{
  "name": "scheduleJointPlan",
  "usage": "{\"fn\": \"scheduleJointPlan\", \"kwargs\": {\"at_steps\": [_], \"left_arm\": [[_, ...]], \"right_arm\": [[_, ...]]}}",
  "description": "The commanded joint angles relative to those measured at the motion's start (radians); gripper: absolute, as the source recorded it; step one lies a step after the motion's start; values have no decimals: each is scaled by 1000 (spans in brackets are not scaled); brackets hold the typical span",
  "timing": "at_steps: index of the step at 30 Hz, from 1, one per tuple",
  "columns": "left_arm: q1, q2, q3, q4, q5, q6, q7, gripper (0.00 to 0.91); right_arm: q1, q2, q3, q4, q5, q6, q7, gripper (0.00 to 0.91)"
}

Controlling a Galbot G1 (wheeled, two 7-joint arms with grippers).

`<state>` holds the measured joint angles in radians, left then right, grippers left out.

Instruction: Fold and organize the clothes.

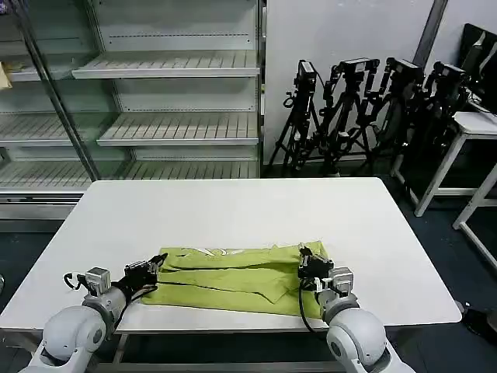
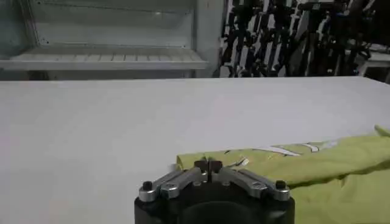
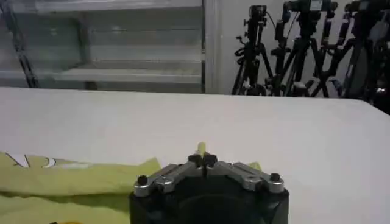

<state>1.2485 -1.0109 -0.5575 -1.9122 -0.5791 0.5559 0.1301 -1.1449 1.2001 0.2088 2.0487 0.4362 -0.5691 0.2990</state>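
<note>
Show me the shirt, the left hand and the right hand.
T-shirt [image 1: 233,280], head view, middle of the folded fabric.
Left hand [image 1: 155,268], head view, between its fingertips.
Right hand [image 1: 309,260], head view, between its fingertips.

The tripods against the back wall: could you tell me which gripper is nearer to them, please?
Right. The right gripper sits at the lime T-shirt's right end, on the tripods' side of the table. The left gripper is at the shirt's left end, farther off.
</note>
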Motion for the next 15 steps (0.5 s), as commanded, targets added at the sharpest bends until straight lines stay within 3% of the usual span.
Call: {"fn": "scheduleJointPlan", "kwargs": {"at_steps": [1,4,5,6,15], "left_arm": [[25,1,-6,-15,7,7,0,10],[26,6,-10,-22,7,15,0,20],[25,7,-11,-23,7,16,1,846],[27,9,-11,-24,9,20,2,907],[38,2,-42,-100,-35,6,-48,907]], "right_arm": [[-15,-2,0,9,-3,-1,0,0],[-18,-4,3,13,-3,-4,-2,0],[-18,-5,4,12,-3,-5,-3,282],[-19,-6,4,10,-3,-5,-5,907],[-50,-20,24,29,-32,-7,-25,907]]}}
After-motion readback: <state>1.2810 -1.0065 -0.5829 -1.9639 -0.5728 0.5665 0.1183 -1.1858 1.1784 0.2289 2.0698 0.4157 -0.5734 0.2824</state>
